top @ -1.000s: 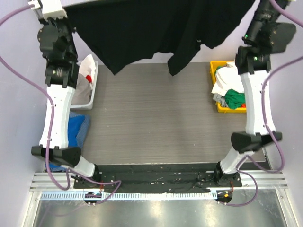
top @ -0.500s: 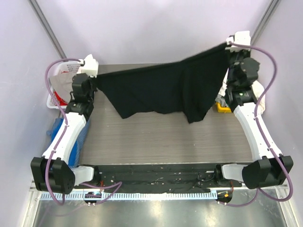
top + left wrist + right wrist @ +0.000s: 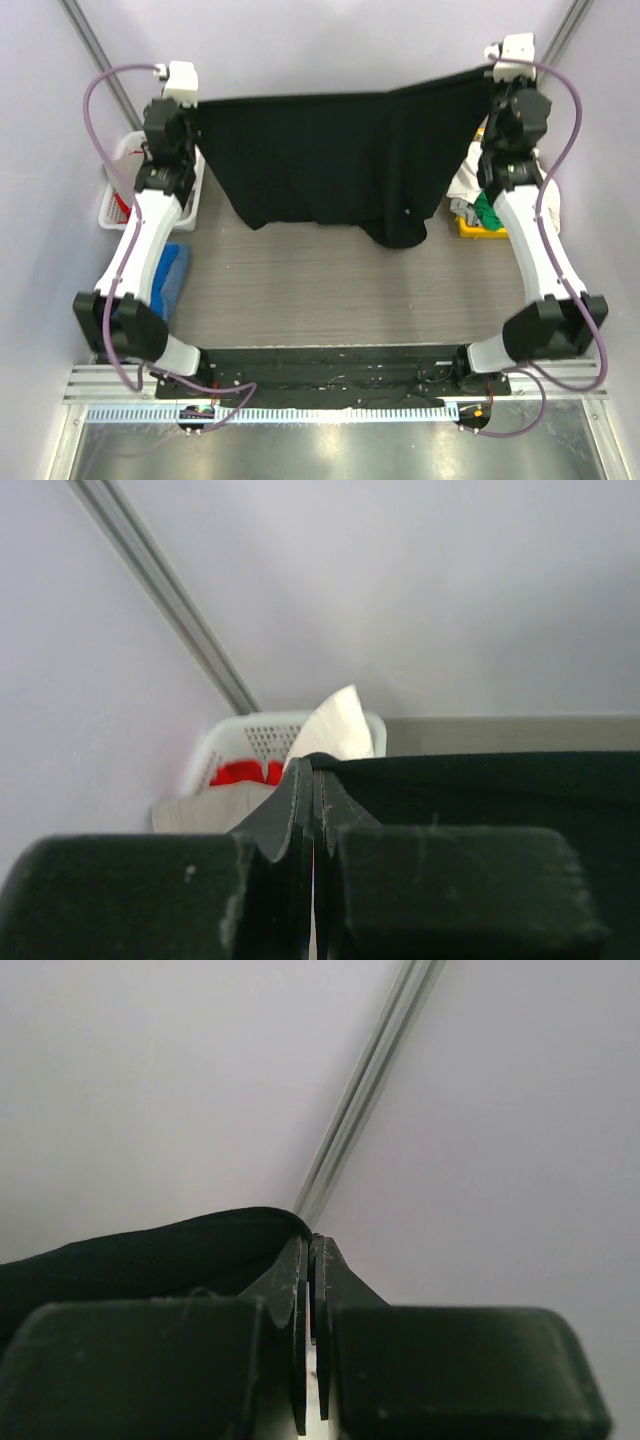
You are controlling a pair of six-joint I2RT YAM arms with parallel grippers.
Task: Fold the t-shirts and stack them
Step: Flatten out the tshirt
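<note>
Black fabric, spread wide now: the black t-shirt (image 3: 330, 160) hangs like a curtain above the far half of the table (image 3: 320, 300). Its top edge is pulled nearly straight btwn my two arms. My left gripper (image 3: 313, 780) is clamped tight on one top corner above the table's far-left corner, jaws fully closed w/ cloth pinched btwn them. My right gripper (image 3: 312, 1250) has the same tight pinch on the other corner, above the table's far-right corner and a bit higher.

What changed: a sec ago both arms were up high and the tee hung spread wide well above the table. Half a sec ago I'd come down, but the top edge sagged and the left end sat low. Now the left end is up, the sag is gone and the body hangs flat. The lower hem is uneven, though: the right part droops lowest, close to the table top, can't tell if it touches.

Meaning for the job: I reckon spreading is still going on and the next step is lifting the tee up high again. No fold made yet, nothing stacked on the table. A white tee (image 3: 463, 185) and a green tee (image 3: 492, 208) wait in the yellow bin (image 3: 468, 230) at the table's right edge. A white basket (image 3: 118, 195) sits off the table's left edge.
</note>
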